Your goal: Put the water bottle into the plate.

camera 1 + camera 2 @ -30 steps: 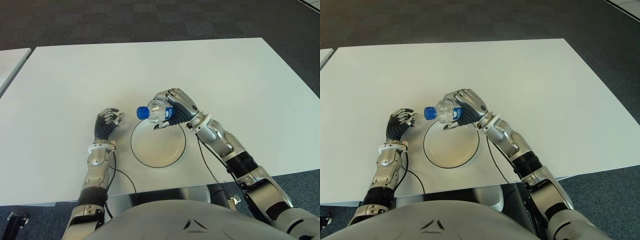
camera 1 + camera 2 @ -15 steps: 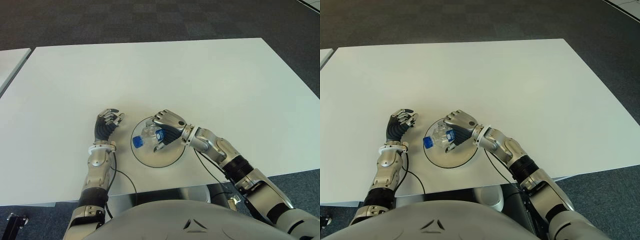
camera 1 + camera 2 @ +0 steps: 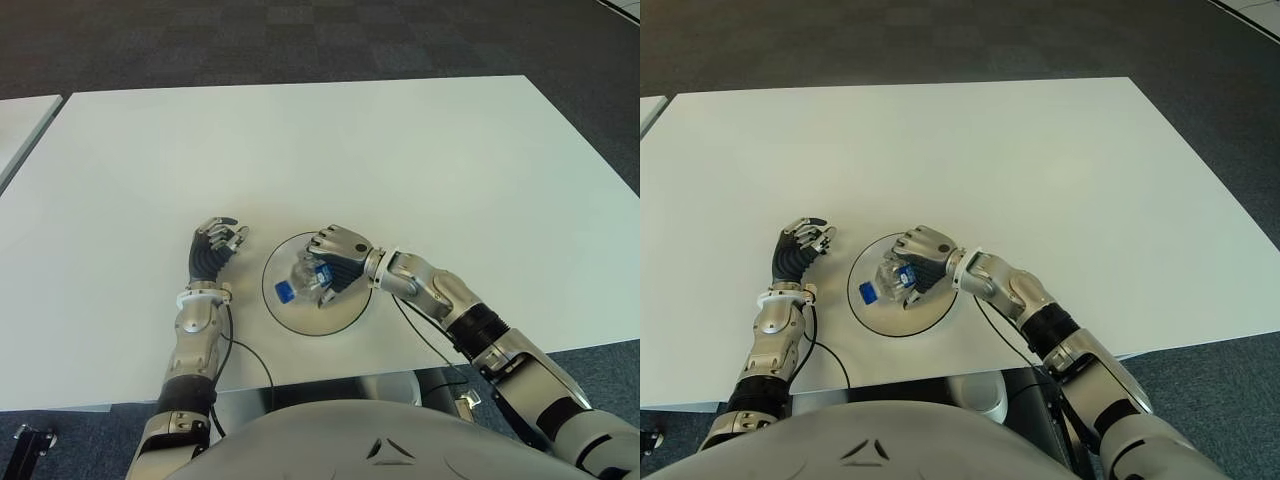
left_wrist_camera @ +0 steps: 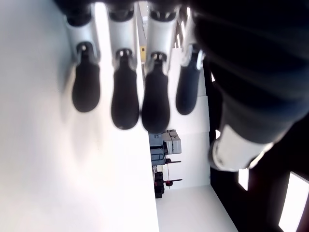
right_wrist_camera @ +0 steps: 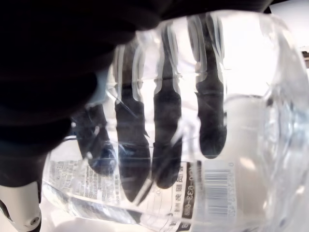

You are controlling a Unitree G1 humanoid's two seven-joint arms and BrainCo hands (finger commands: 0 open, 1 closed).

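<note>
Left eye view showed us our right hand over the plate near the table's front edge, fingers clasped around the bottle. We saw the bottle lying sideways in the plate, blue cap toward our left. Our left hand showed just left of the plate, fingers loosely curled, holding nothing.

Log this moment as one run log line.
right hand: shut on water bottle | bottle: lying over plate | left hand: open, left of plate
</note>
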